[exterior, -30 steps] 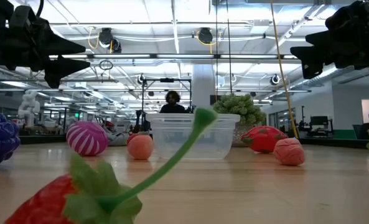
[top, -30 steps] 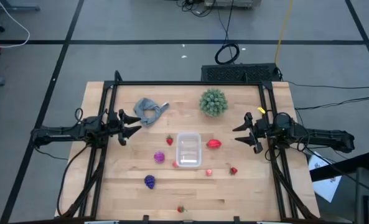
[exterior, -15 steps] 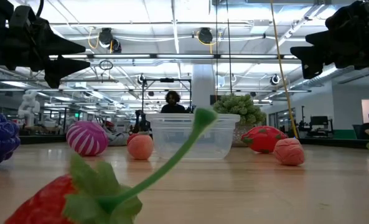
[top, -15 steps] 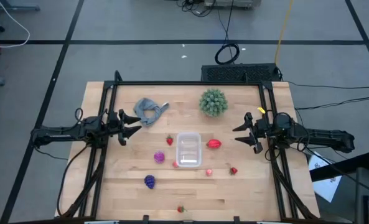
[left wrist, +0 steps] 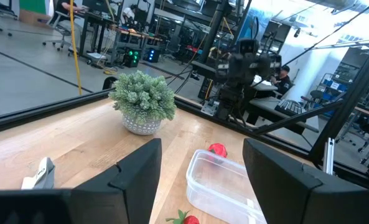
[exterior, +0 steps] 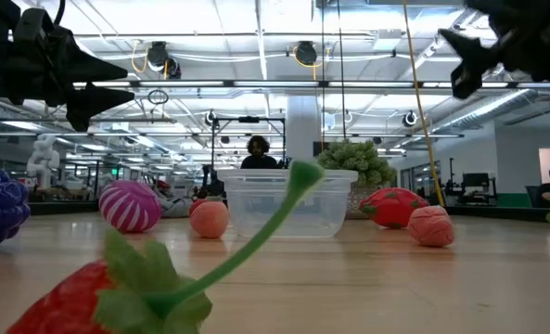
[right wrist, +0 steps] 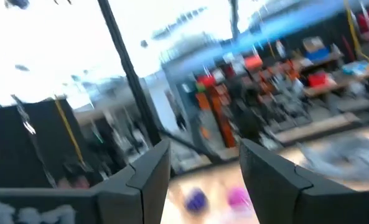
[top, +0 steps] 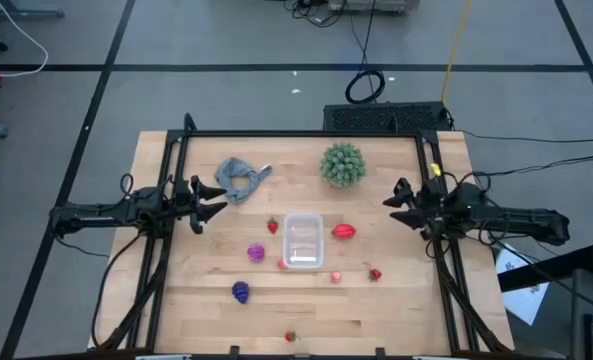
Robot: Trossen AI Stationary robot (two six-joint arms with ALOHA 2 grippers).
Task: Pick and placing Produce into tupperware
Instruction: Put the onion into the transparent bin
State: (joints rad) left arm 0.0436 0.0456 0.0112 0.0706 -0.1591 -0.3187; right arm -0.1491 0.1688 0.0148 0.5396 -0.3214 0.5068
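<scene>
The clear tupperware (top: 303, 240) stands on its base mid-table, also in the low view (exterior: 287, 202) and the left wrist view (left wrist: 224, 186). Produce lies around it on the wood: a red strawberry (top: 273, 226), a red piece (top: 344, 231), a magenta piece (top: 256, 252), a dark purple berry (top: 240, 291), a small red piece (top: 375, 273) and a strawberry (top: 291, 336) at the near edge. My left gripper (top: 221, 199) hovers open over the table's left side. My right gripper (top: 393, 200) hovers open over the right side, raised (exterior: 453, 56).
A round spiky green plant (top: 343, 164) stands at the far side, right of centre. A grey cloth (top: 240, 178) lies at the far left, close to my left gripper. Black frame rails run along the table's left and right edges. A person (exterior: 257, 153) sits in the room behind.
My right gripper has risen and turned about its wrist, shifting slightly toward the table's far edge; its fingers have stayed open. My left gripper, the tupperware and the produce have kept still.
</scene>
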